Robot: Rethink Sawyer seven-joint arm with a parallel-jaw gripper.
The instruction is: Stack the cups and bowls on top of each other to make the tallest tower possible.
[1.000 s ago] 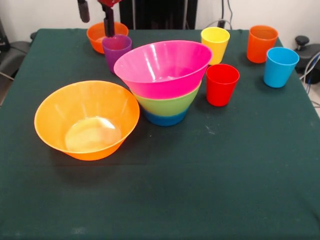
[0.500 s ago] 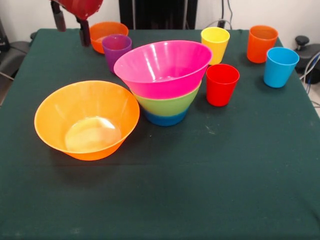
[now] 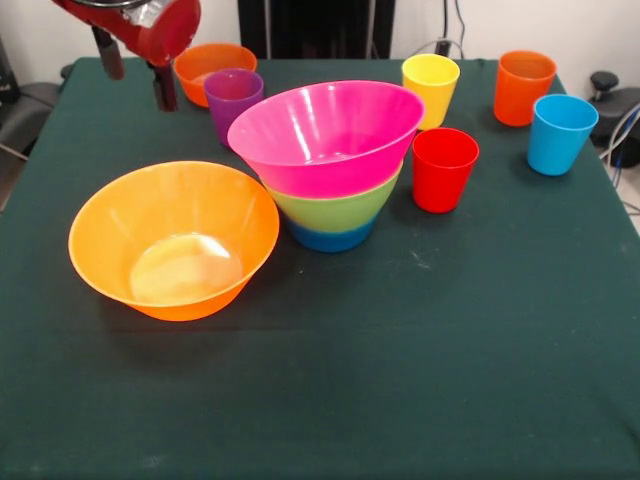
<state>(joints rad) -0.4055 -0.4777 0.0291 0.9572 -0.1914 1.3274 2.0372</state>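
Note:
A stack of three nested bowls stands mid-table: pink bowl [image 3: 330, 135] on top, green bowl [image 3: 335, 208] under it, blue bowl [image 3: 330, 240] at the base. To its left the large orange bowl [image 3: 172, 240] sits alone and upright. A small orange bowl [image 3: 208, 62] lies at the far left, with the purple cup [image 3: 233, 100] just in front of it. The yellow cup [image 3: 431, 88], red cup [image 3: 444, 168], orange cup [image 3: 523, 86] and light blue cup [image 3: 561, 133] stand upright at the right. My gripper [image 3: 137, 73] hangs open and empty left of the purple cup, beyond the large orange bowl.
Everything rests on a dark green tablecloth [image 3: 400, 350]. The table's left edge runs close to my gripper. Black equipment and cables sit beyond the far edge and at the right side.
My gripper has swung left from above the small orange bowl and purple cup, and come a little lower and nearer. No cup or bowl has moved.

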